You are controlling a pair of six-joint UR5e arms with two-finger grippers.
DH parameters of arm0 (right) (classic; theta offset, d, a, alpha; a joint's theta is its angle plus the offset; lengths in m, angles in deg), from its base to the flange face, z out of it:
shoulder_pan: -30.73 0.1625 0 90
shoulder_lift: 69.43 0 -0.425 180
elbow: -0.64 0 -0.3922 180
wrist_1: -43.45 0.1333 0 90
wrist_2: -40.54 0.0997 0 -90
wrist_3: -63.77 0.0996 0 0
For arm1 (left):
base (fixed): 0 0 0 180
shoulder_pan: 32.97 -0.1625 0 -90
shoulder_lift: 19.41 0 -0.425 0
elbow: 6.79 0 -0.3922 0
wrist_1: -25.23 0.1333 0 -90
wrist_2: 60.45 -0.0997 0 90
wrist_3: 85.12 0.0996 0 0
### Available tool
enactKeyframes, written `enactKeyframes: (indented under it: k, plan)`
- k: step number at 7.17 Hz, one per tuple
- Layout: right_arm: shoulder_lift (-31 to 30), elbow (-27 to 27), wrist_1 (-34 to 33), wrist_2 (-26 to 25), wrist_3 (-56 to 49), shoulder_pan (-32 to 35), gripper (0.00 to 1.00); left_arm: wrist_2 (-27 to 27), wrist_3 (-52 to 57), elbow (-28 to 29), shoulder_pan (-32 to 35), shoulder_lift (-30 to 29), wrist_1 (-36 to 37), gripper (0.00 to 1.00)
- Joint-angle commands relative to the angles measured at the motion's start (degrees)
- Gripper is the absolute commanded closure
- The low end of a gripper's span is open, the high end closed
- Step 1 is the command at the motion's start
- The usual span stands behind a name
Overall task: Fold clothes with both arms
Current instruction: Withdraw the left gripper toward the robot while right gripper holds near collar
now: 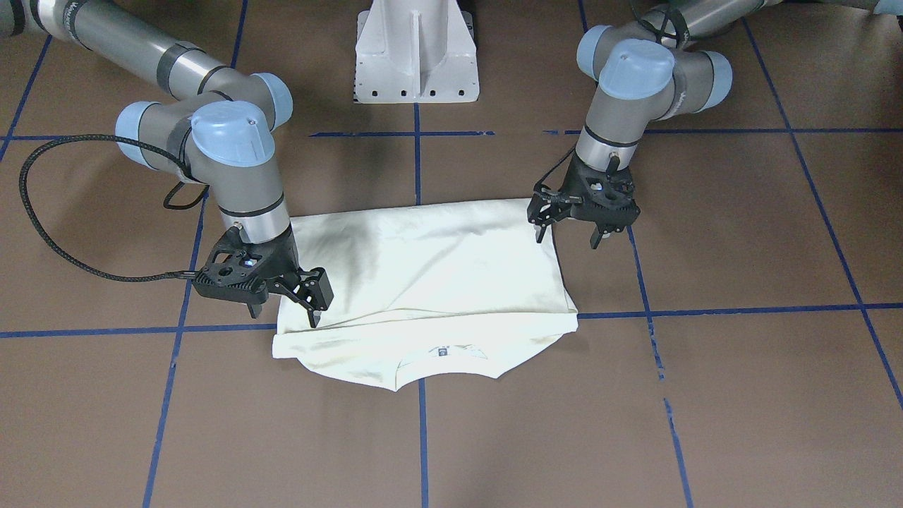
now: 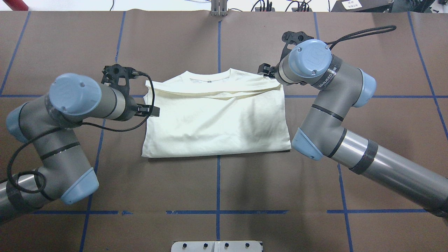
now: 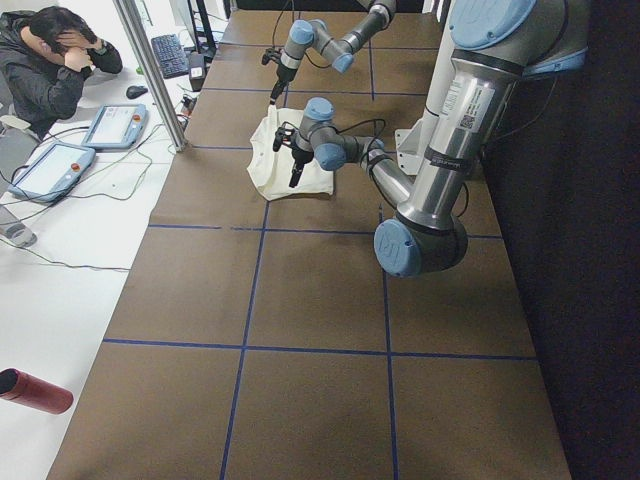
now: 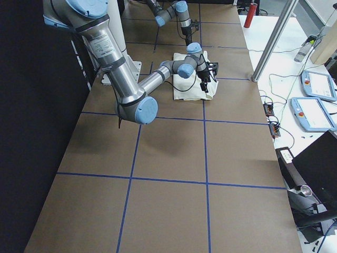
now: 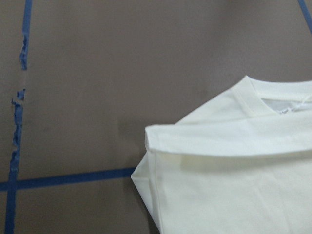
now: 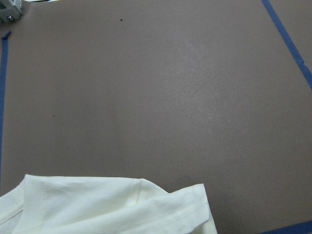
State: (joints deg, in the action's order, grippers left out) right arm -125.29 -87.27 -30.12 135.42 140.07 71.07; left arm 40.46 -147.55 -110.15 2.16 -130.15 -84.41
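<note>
**Q:** Where is the shirt located, and why are the grippers stationed as shown?

**A:** The shirt (image 1: 430, 275) is laid flat at the centre of the table (image 1: 741, 395), already folded once. The left gripper (image 1: 568, 233) is held beside its left edge, and the right gripper (image 1: 284, 312) over its right collar-side corner. Both are spread wide and nothing is gripped. This is judged to be staging for a grasp at both ends.

**Q:** How is the garment oriented?

**A:** The collar (image 1: 443, 351) is pointed away from the robot. The long axis is run across the table, from one gripper to the other. The fold crease is laid on the robot's side.
</note>
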Motion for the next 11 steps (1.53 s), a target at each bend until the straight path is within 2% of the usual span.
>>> enactKeyframes:
  k: [1, 3, 5, 6, 7, 8, 9, 11]
  plan:
    - [-0.31, -0.33, 0.09, 0.04, -0.10, 0.00, 0.00, -0.27, -6.19, -2.02, -4.62, 6.46, -7.82, 0.24]
    - [-0.39, -0.33, 0.09, -0.05, 0.08, 0.09, 0.00, -2.98, -9.18, -1.41, -8.30, 7.90, -10.42, 0.30]
    - [-0.57, -0.33, 0.09, -0.05, 0.08, 0.09, 0.00, -3.00, -10.25, -1.05, -10.07, 7.55, -10.43, 0.36]
    - [-0.57, -0.33, 0.00, -0.05, 0.08, 0.09, 0.00, -3.00, -10.25, -0.96, -10.17, 7.47, -10.51, 0.42]
    - [-0.57, -0.33, 0.00, -0.05, 0.08, 0.09, 0.00, -3.00, -10.25, -0.96, -10.17, 7.46, -10.51, 0.65]
    - [-0.57, -0.33, 0.00, -0.05, 0.08, 0.09, 0.00, -3.00, -10.25, -1.05, -10.17, 7.29, -10.51, 0.96]
    - [-0.57, -0.33, 0.09, -0.05, -0.01, 0.17, 0.00, -3.00, -10.17, -1.31, -10.17, 7.38, -10.43, 1.00]
    - [-0.57, -0.33, 0.09, -0.14, -0.01, 0.09, 0.00, -3.35, -9.38, -1.58, -8.77, 7.82, -10.34, 1.00]
